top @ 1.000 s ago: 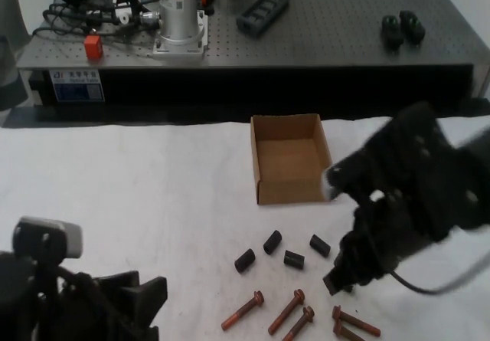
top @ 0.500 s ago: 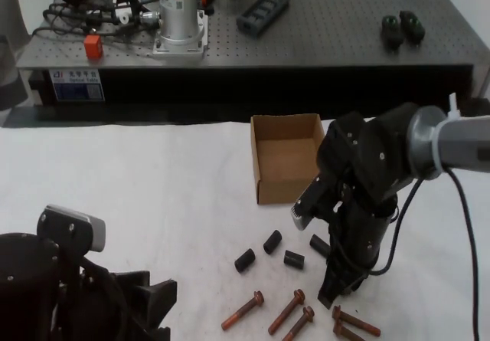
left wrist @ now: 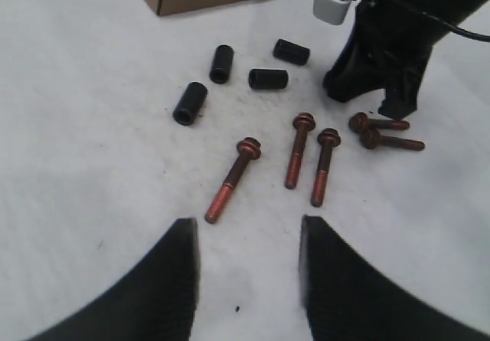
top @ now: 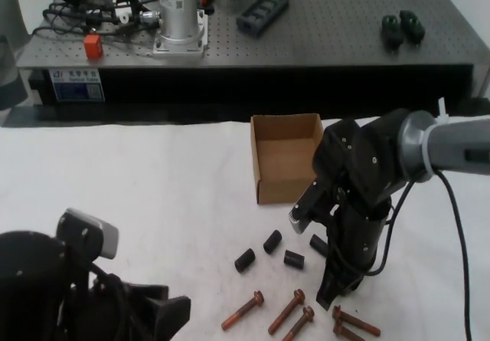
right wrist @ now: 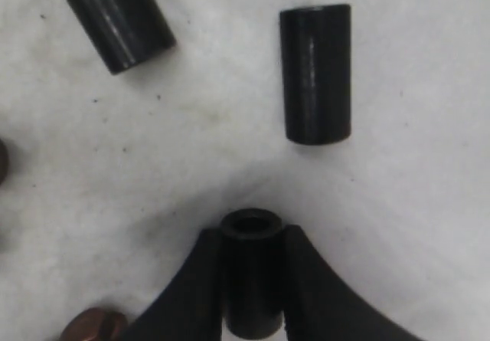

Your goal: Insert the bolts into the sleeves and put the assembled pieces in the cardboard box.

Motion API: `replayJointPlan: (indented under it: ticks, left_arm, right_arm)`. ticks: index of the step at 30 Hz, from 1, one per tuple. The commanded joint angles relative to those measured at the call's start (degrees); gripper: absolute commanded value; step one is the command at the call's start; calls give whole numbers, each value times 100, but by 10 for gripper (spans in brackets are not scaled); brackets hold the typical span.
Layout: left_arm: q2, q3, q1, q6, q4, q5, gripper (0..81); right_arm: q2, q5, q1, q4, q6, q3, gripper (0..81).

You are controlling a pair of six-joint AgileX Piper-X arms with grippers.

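Note:
Four black sleeves (top: pixel 272 241) lie on the white cloth, with several copper bolts (top: pixel 287 310) just nearer than them. Both groups also lie ahead of my open left gripper (left wrist: pixel 245 222): sleeves (left wrist: pixel 221 63) farther off, bolts (left wrist: pixel 233 180) closer. My right gripper (top: pixel 337 289) stands low over the cloth between the sleeves and the right-hand bolts. It is shut on a fifth sleeve (right wrist: pixel 251 272), whose open end faces the wrist camera. Two loose sleeves (right wrist: pixel 314 73) lie just beyond it. The cardboard box (top: pixel 287 195) stands open behind the parts. My left gripper (top: pixel 164 310) sits at the near left.
A metal breadboard bench (top: pixel 344 34) with a post, cables and black parts runs along the back, above the cloth. The cloth (top: pixel 130 195) is bare to the left of the box. The right arm's cable (top: pixel 459 234) hangs at the right.
The right arm swung in from the right and came down beside the sleeves, then nearly settled. The left arm shifted slightly to the right.

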Motion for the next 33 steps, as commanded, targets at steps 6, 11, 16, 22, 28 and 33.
replayJointPlan:
  ticks: [6, 11, 16, 22, 28, 33]
  left_arm:
    - [1360, -1154, 1, 1181, 429, 501, 210]
    - [2695, -2533, 1, 2157, 1843, 523, 210]
    - [4169, -4000, -57, 2843, 3190, 264, 249]
    - [5438, -5299, -612, 3323, 4255, -648, 315]
    - [6137, -5777, -1088, 3427, 4409, -798, 315]
    - [6387, -5794, -1194, 3576, 4409, -847, 315]
  right_arm:
    - [-420, -81, -269, 8, 296, -17, 23]
    - [-1272, -805, -566, 78, 628, -6, 23]
    - [-2202, -1358, -825, 162, 849, 226, 23]
    - [-3138, -1405, -992, 170, 1009, 868, 23]
    - [-3806, -1420, -1069, 130, 1084, 1378, 23]
    - [-4057, -1420, -1069, 130, 1100, 1523, 23]
